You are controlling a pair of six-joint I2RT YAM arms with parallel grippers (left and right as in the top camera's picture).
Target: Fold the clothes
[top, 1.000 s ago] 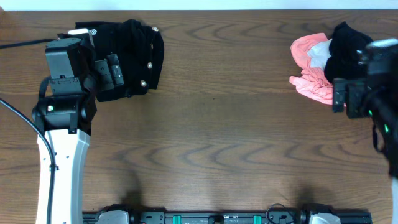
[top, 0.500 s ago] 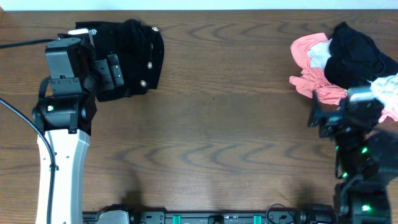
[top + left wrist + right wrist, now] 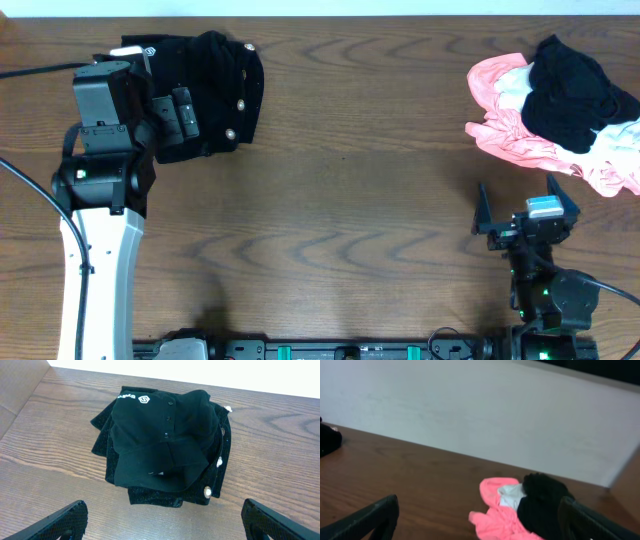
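The left claw (image 3: 162, 509) is wide apart and holds nothing. It hangs near the front edge of a neat pile (image 3: 210, 90) at the back left of the brown counter (image 3: 350, 200). On top of that pile lies a black shirt (image 3: 160, 440), folded flat. It has a small white logo (image 3: 144, 401) near the far edge and a row of little dark buttons. Under it is another black piece with round white beads (image 3: 207, 491) along its right side.

The right claw (image 3: 525, 212) is also wide apart, with nothing in it. It hangs above the middle right of the counter. It points at a messy heap (image 3: 560, 100) at the back right, well apart from it. The heap is pink, white and black, all bunched up and not folded. The middle of the counter is bare wood.
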